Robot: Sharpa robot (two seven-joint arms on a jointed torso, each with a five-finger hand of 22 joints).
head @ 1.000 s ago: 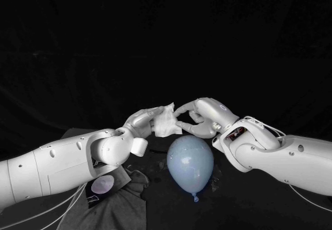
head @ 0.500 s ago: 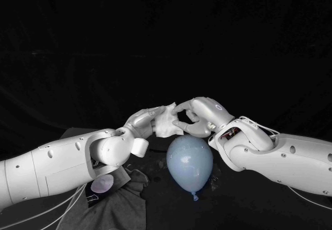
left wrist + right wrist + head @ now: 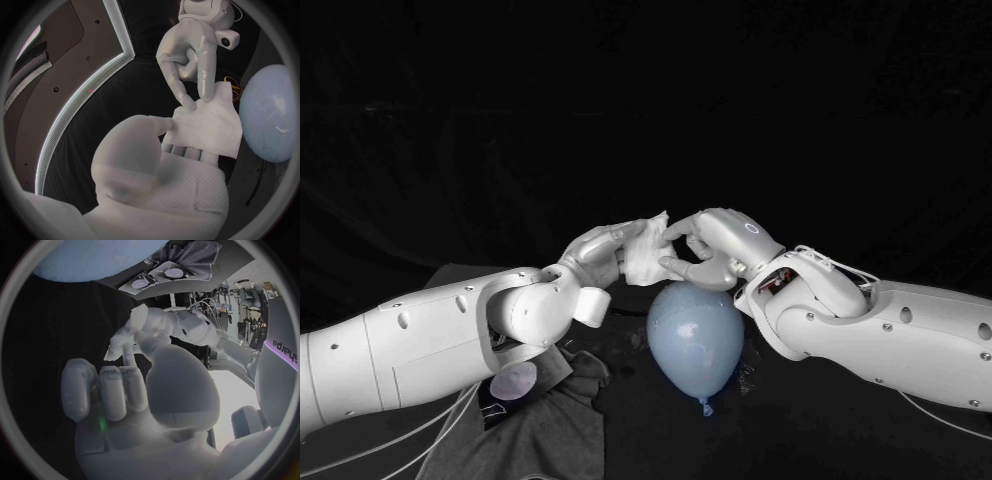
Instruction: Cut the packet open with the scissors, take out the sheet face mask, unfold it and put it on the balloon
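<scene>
The sheet face mask (image 3: 643, 255), a folded white wad, hangs in the air between the robot's 2 hands, directly above the far, rounded end of the balloon (image 3: 694, 340). The left hand (image 3: 596, 255) clamps the mask's body, thumb pressing it down onto the fingers beneath. The right hand (image 3: 711, 245) has its thumb and index finger at the mask's right edge, their tips still apart, so only the left hand is closed on the sheet, with the hands one on each side, almost touching. In the head view the mask stands roughly upright, its free corner peaking upward and its lower edge hanging toward the balloon.

The balloon lies on the surface toward its near edge, long axis running far to near and knot pointing at the near edge. The unfolding appears unfinished. Opening it likely calls for the hands to draw apart sideways, across the balloon's long axis, and only the left hand holds the material. A dark cloth (image 3: 545, 420) lies by the surface's near-left corner.
</scene>
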